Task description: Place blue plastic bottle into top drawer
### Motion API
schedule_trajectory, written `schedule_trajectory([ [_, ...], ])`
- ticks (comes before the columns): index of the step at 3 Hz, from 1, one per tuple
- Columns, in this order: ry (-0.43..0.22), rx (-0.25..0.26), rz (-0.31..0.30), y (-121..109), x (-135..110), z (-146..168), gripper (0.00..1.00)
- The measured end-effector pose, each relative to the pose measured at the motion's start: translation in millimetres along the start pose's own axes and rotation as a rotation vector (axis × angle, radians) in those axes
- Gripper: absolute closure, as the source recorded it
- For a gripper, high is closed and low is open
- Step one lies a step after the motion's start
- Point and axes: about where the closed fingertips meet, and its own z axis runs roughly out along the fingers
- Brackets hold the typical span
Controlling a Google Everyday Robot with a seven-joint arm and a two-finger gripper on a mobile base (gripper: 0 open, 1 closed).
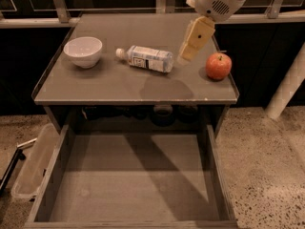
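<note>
In the camera view your gripper (185,56) hangs over the table (119,87), between the bottle (147,59) and the apple (218,66). You cannot tell how wide it stands. The bottle lies on its side, right of the bowl (83,51). The drawer (52,175) stands open below.

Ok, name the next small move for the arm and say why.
Probably ease the tool over the middle of the blue plastic bottle and lower it to grasp. The tool hangs beside the bottle's base end, between it and the apple, not around it; the bottle lies on its side on the tabletop, and the top drawer stands open below.
</note>
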Motion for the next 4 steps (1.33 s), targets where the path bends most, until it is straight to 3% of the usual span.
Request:
schedule_trajectory([
  [1, -0.005, 0.004, -0.02, -1, -4, 6, 0.0],
  [2, -0.061, 0.015, -0.025, -14, -8, 30, 0.0],
  [4, -0.163, 0.008, 0.046, -47, -6, 90, 0.0],
])
